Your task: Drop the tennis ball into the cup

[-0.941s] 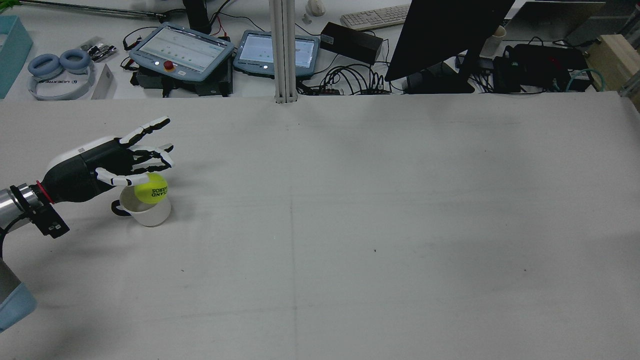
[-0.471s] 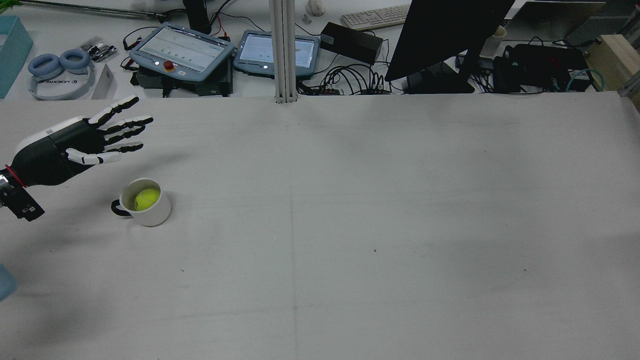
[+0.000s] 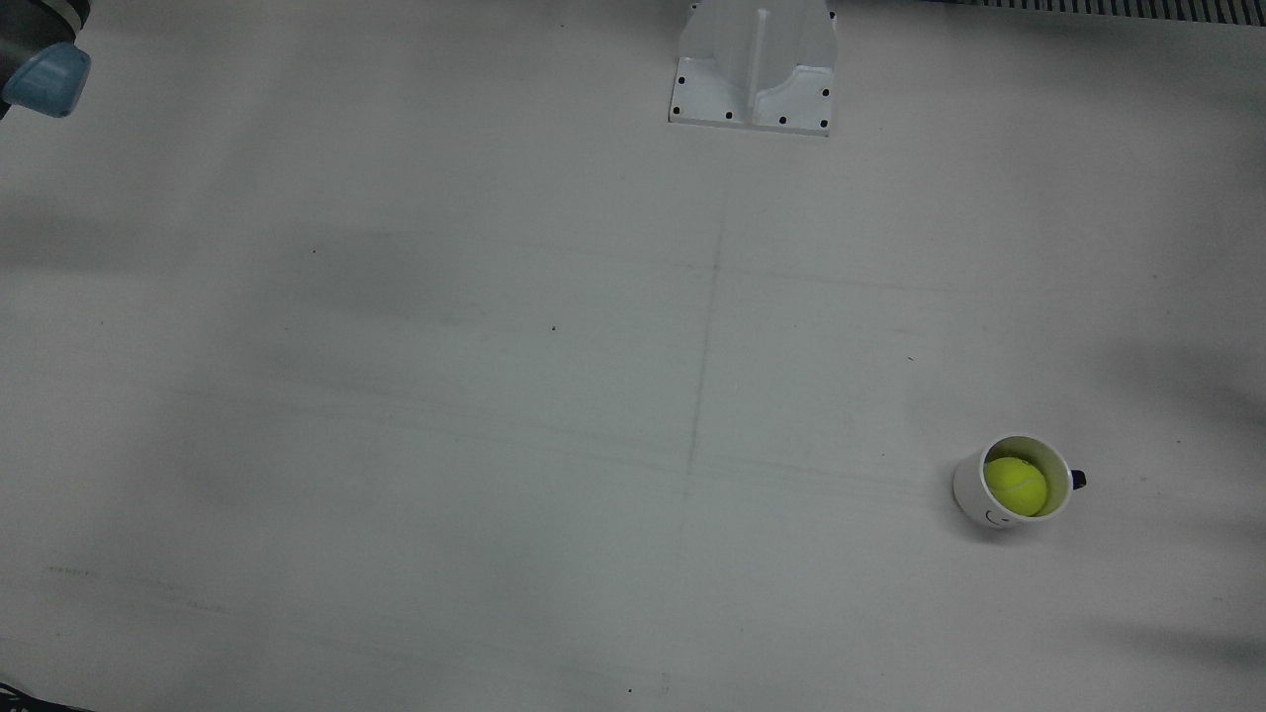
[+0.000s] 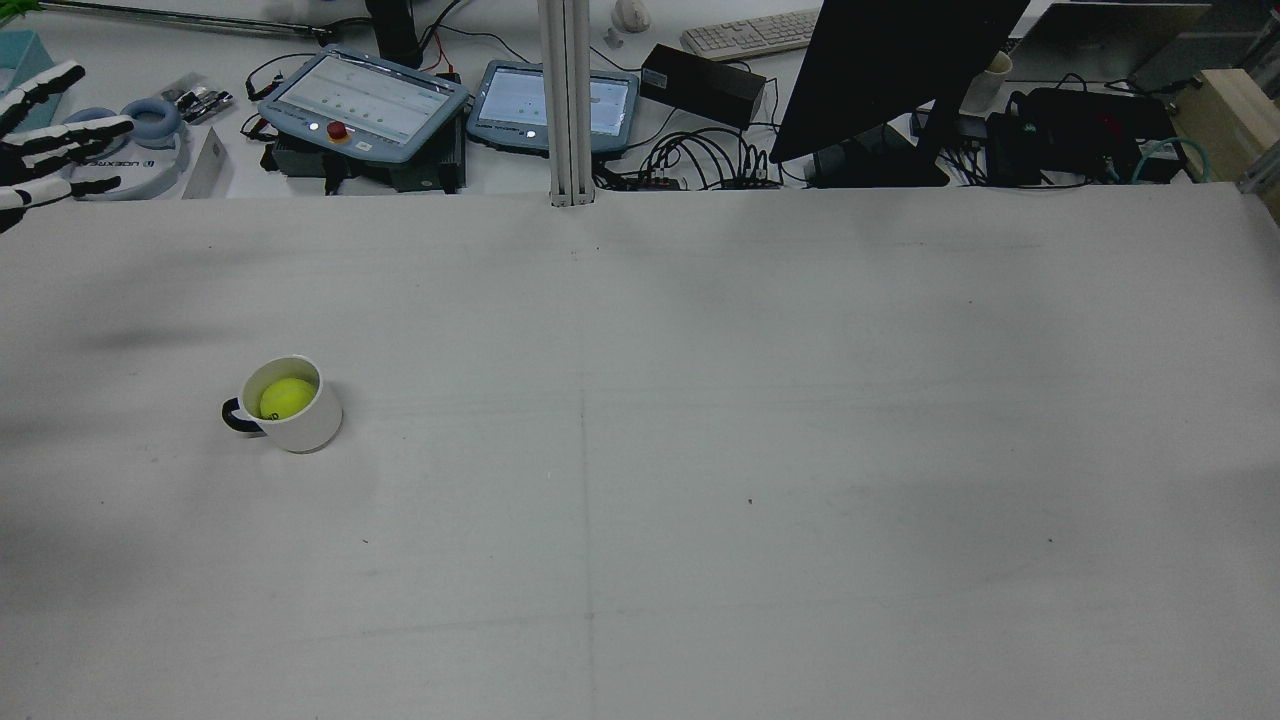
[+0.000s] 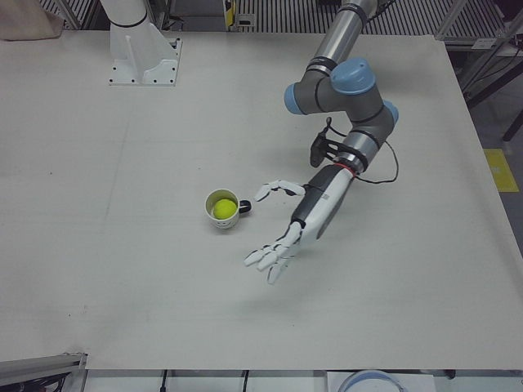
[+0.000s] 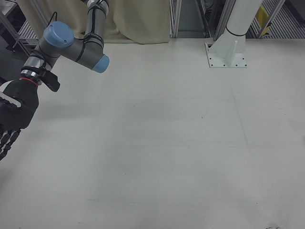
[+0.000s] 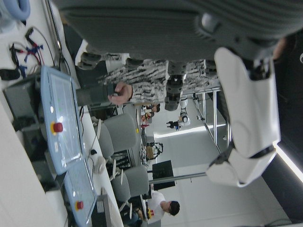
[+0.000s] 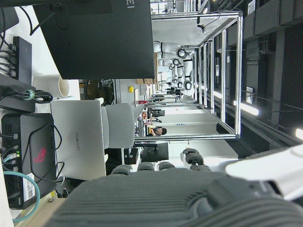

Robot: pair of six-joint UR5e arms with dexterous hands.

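The yellow tennis ball (image 4: 287, 397) lies inside the white cup (image 4: 305, 428) with a dark handle, upright on the table's left half in the rear view. Ball (image 3: 1016, 485) and cup (image 3: 974, 502) also show in the front view, and ball (image 5: 222, 209) and cup (image 5: 221, 224) in the left-front view. My left hand (image 5: 315, 208) is open and empty, fingers spread, raised off the table beside the cup; only its fingers (image 4: 60, 140) show at the rear view's left edge. My right hand (image 6: 12, 112) is open and empty at the far side, fingers pointing roughly level.
A white post base (image 3: 754, 69) is bolted at the table's robot side. Two teach pendants (image 4: 365, 100), headphones (image 4: 150, 120), cables and a monitor (image 4: 890, 70) sit beyond the far edge. The right arm's blue elbow (image 6: 57, 33) hangs over its corner.
The ball left my left hand and dropped into the cup. The left hand then opened wide, rose and drew back away from the cup toward the left edge.
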